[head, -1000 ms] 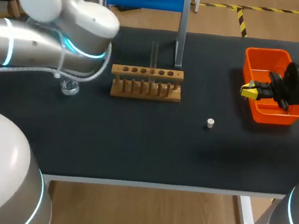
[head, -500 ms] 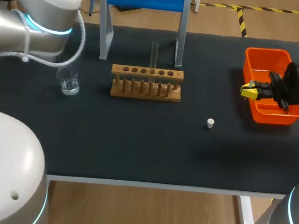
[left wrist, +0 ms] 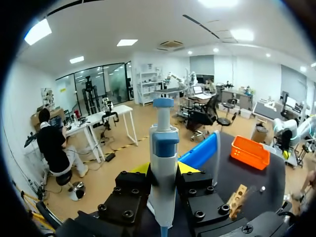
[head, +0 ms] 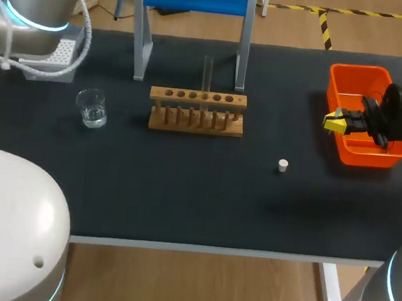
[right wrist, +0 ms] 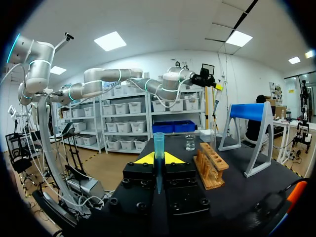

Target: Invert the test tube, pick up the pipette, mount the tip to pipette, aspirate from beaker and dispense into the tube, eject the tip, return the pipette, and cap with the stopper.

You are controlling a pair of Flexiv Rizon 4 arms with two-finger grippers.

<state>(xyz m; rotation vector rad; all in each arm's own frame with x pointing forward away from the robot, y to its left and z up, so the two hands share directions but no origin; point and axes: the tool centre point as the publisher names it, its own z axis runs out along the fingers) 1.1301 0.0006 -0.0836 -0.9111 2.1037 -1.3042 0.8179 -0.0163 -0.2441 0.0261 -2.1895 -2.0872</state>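
The pipette [left wrist: 163, 163] stands upright in my left tool [left wrist: 163, 169], fingers clamped on its barrel, with the left arm [head: 30, 2] high at 10 o'clock by the grey tip box [head: 59, 53]. My worry is that a crooked approach would seat a tip askew or twist the pipette in the grip. My right tool [head: 337, 123] hovers at 3 o'clock over the orange bin [head: 365, 69], pinched on a blue tip [right wrist: 158, 148]. The test tube [head: 208, 71] sits in the wooden rack [head: 197, 113] at 12, beaker [head: 91, 108] at 9, stopper [head: 283, 165] near 4.

Beaker [head: 91, 108] left of rack [head: 197, 112], stopper [head: 283, 165] right-front, bin [head: 358, 69] far right
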